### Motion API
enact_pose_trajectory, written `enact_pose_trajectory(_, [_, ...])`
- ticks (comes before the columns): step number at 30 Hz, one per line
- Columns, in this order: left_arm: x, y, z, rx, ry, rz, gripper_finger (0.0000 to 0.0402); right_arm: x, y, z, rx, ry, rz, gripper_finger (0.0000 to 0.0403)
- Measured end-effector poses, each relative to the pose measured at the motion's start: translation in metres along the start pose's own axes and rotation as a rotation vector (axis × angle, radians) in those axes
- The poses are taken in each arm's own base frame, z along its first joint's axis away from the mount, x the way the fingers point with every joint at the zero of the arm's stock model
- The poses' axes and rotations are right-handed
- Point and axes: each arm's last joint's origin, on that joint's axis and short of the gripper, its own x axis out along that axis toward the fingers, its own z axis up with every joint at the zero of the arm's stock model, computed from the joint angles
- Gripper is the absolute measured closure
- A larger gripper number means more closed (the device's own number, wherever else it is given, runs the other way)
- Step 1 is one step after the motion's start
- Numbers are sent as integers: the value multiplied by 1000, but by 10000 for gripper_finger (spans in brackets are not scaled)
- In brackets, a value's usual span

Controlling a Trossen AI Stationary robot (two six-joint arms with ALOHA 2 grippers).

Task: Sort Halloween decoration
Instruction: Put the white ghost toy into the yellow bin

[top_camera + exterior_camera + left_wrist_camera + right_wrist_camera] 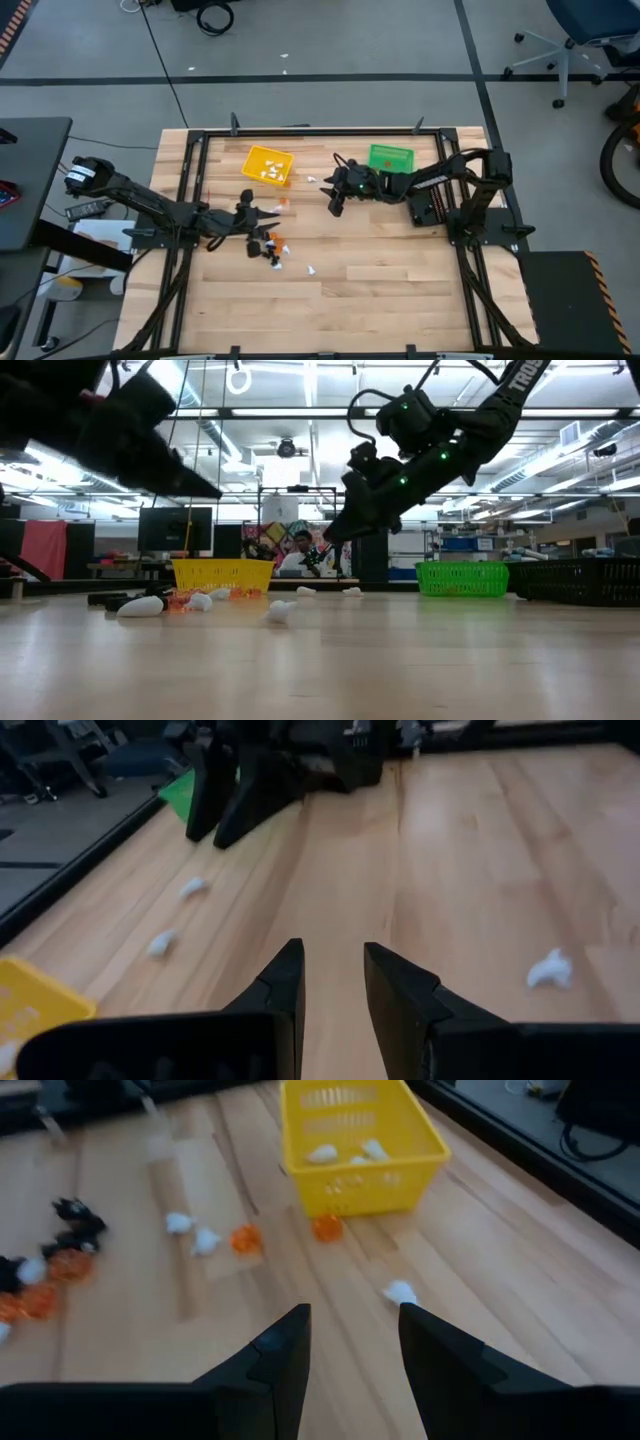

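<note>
The Halloween decoration lies scattered on the wooden table: a cluster of black, orange and white trinkets (270, 247), two orange ones (325, 1228) in front of the yellow bin (267, 164), and loose white ones (160, 942). Some white trinkets (322, 1153) lie inside the yellow bin. My left gripper (333, 970) hovers open above the table just beyond the cluster, nothing between its fingers. My right gripper (355, 1335) hovers open near the table's middle, slanting down toward the yellow bin, with a white trinket (401, 1292) on the wood just ahead of its fingertips.
A green bin (390, 158) stands at the far right of the table, a black bin (590, 580) beside it. A black frame (190, 180) borders the tabletop. Bare wood stretches along the near half (380, 300). A person (300, 550) sits in the room beyond the table.
</note>
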Motion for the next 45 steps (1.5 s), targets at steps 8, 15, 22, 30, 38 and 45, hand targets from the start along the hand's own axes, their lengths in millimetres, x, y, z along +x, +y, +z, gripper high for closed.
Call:
enact_pose_trajectory(8, [-3,7,-22,56,27,24,320,1,-4,-1,-30,13,-12,208])
enact_pose_trajectory(15, [-7,10,-34,42,-6,24,320,5,-3,-2,-29,-10,-10,159])
enact_pose_trajectory(22, [-9,10,-40,40,21,19,320,27,-2,-25,-15,-12,-47,135])
enact_pose_trajectory(30, [-8,11,-42,81,45,26,320,30,-1,-28,5,-22,-60,135])
enact_pose_trajectory(38, [-6,16,-42,131,51,54,320,29,1,-32,-27,-1,-76,135])
enact_pose_trajectory(45, [-6,16,-42,130,48,45,320,23,-7,-45,-40,-35,-78,135])
